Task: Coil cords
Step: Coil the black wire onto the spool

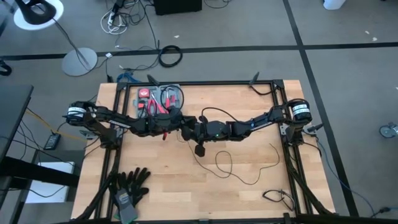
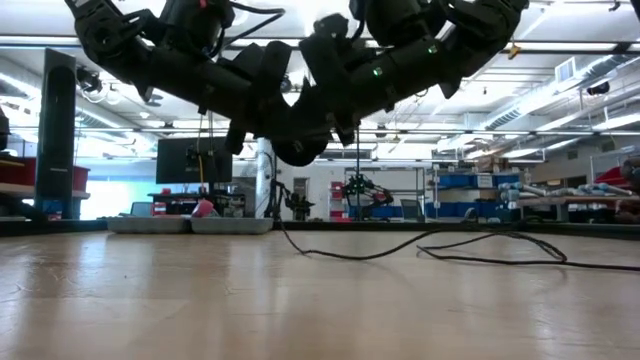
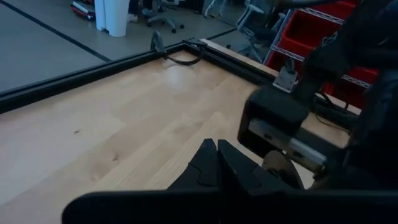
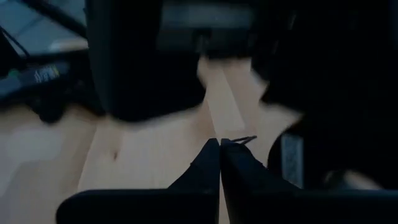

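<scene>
High view is showing both arms reaching inward from their posts and meeting over the middle of the tabletop [image 1: 155,186], the left hand [image 1: 177,124] and right hand [image 1: 191,129] almost touching. The cord [image 1: 227,163] is lying mostly slack on the wood: a loose loop and a long wandering tail are spreading toward the right edge, well apart from both hands, while one strand is running up toward the spot where the hands are meeting.

Coiling is looking barely begun, as I judge it; no tidy turns are lying anywhere yet. Right wrist view is showing the right hand's fingers [image 4: 214,163] clenched tip to tip with a hair-thin wire poking out beside the tips, so it is probably pinching the cord, though the view is too dim to be sure. Left wrist view is showing the left hand's fingers [image 3: 214,165] pressed shut on nothing visible, with the right arm bulking close in front.

Low view is showing both hands hanging well above the wood, the cord draping down behind them and trailing off along the surface.

Next, the slack tail is needing to be gathered: one hand anchoring the strand, the other opening, dropping to the loose loop and drawing it round.
</scene>
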